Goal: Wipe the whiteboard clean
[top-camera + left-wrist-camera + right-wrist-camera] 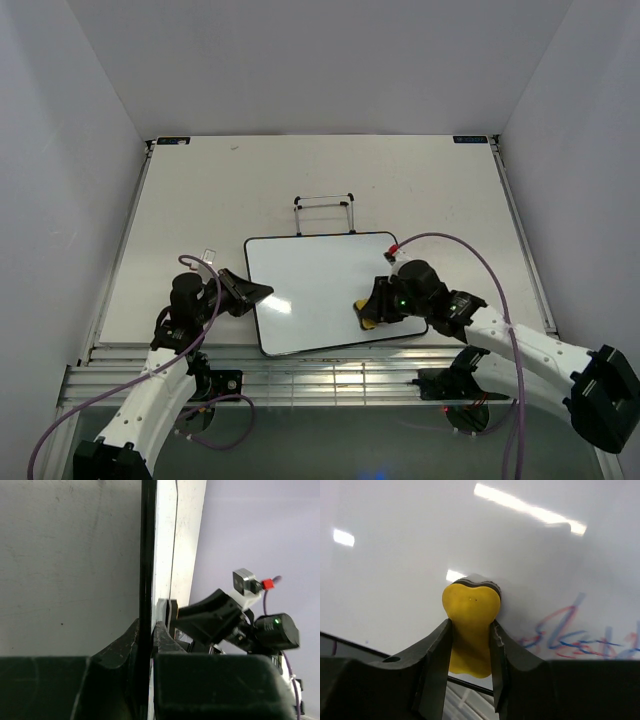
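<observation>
My left end effector (262, 291) is clamped tight on the thin black frame at the 9 o'clock edge of the glossy, round-cornered whiteboard (320, 270), which sits mid-counter (200, 190). My right end effector (370, 308) pinches a smooth yellow eraser (470, 607) against the board near 4 o'clock. Only its wrist view shows blue-red handwriting (575, 637).

The whiteboard (310, 280) is glossy and smooth, mirroring lamps. The eraser (470, 610) looks like matt yellow plastic. The counter (200, 200) is dull. The stand (325, 197) is thin metal wire.
</observation>
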